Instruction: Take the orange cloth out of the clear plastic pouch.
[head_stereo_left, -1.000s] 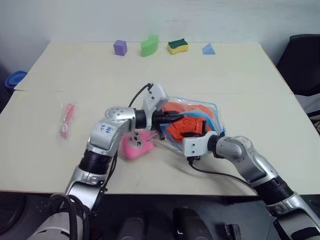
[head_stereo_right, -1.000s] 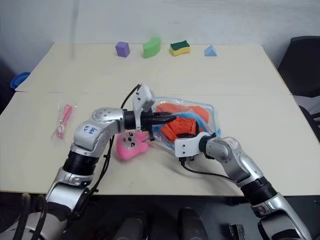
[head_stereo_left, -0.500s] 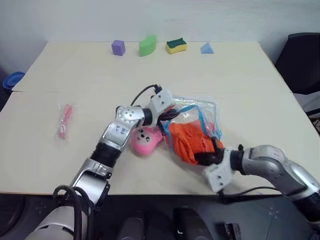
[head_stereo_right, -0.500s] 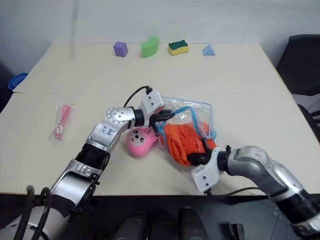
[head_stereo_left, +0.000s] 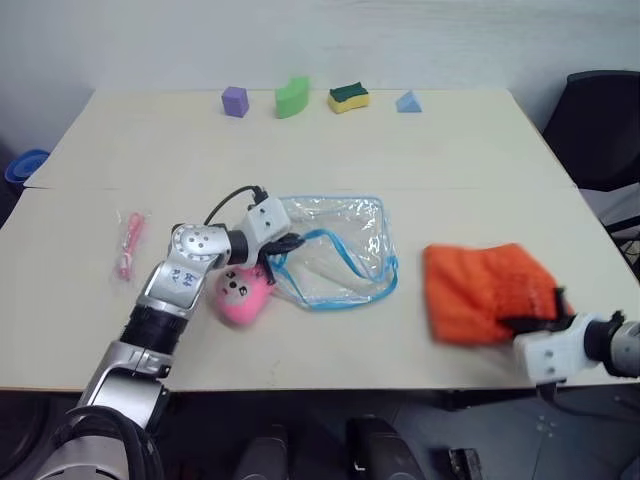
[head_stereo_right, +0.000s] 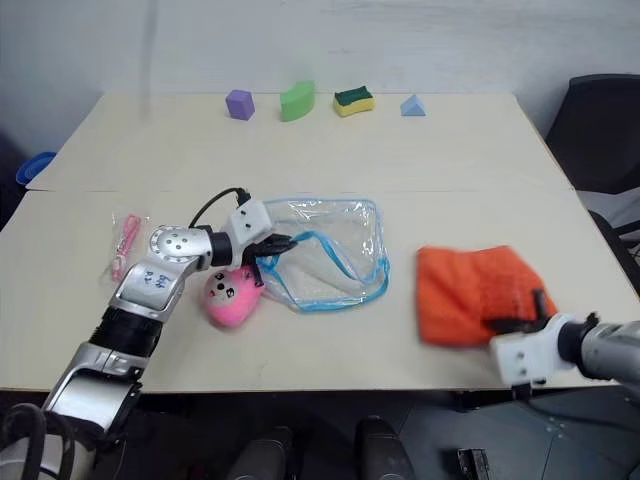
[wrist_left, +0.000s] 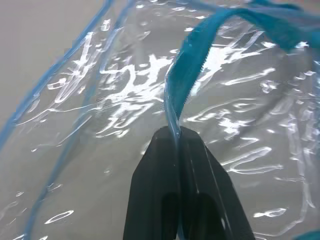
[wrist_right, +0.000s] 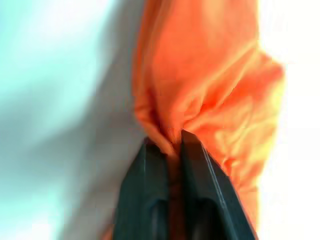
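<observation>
Even, soft overhead light, glare on the clear plastic pouch (wrist_left: 125, 85), motion-blurred orange cloth (head_stereo_left: 485, 292).

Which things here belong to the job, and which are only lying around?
Job: orange cloth, held by right gripper; clear plastic pouch, its blue edge pinched by left gripper.

Lying about: pink plush toy, pink packet, purple cube, green block, sponge, blue wedge.
</observation>
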